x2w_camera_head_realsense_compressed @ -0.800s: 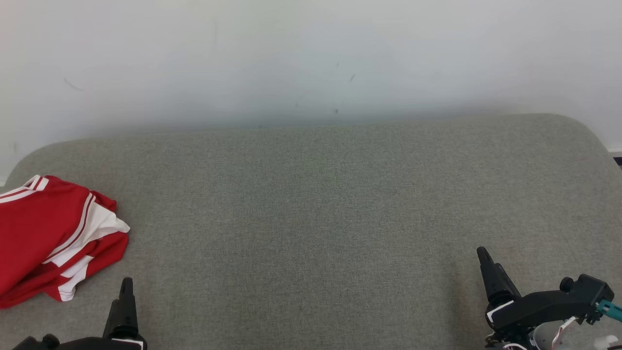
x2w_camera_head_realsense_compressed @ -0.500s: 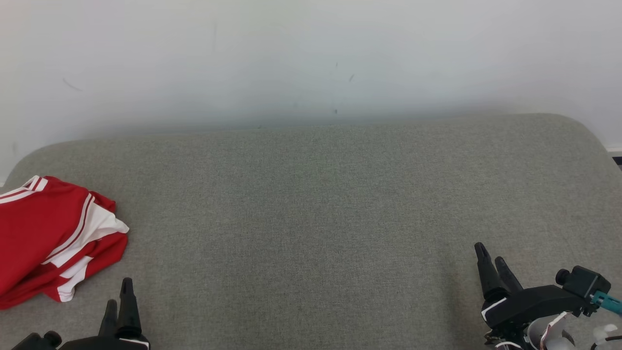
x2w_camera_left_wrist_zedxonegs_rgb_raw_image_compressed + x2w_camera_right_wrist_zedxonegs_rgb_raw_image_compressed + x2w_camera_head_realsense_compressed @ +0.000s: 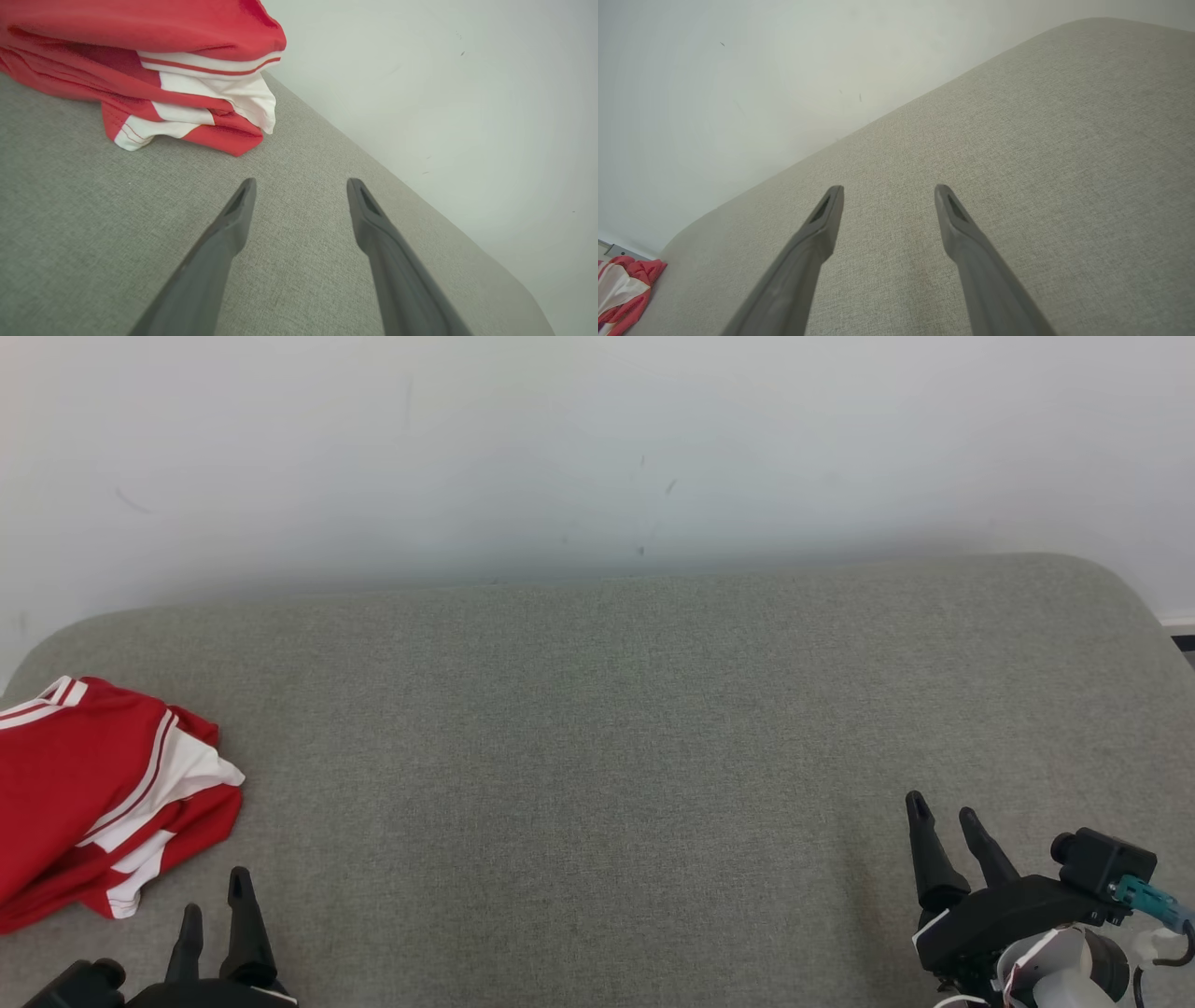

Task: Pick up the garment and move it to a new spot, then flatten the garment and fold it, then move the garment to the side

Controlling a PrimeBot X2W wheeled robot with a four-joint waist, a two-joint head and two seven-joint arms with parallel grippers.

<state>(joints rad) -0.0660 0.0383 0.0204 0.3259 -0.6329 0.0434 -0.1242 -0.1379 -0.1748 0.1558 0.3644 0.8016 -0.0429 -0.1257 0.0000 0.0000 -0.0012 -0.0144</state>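
Two grippers in view for you, and both are empty. Your left gripper (image 3: 215, 894) sits at the lower left of the head view. Its jaws are spread apart with nothing between them, and they point up over bare grey fabric. The right gripper (image 3: 943, 806) is at the lower right, jaws just as wide and nothing in them either. A small teal connector (image 3: 1146, 896) sticks out from its wrist. Whether either set of tips is touching the cloth under it, you can't tell from here.

Now the garment (image 3: 93, 793). It's red with white panels and thin stripes, lying in a layered heap at the far left of the padded grey surface (image 3: 597, 728), and the left edge of the head view cuts it off. It sits near your left gripper, ahead of it and off to its left, clear of the jaws. On the left wrist view the garment (image 3: 140, 46) shows up top left as stacked folds, red over white over red, with open fabric between it and the jaw tips. On the right wrist view only a corner of the garment (image 3: 621, 284) peeks in at the bottom left, well apart from the right gripper.

Behind the surface runs a plain white wall (image 3: 597, 448) with a few small dark marks.
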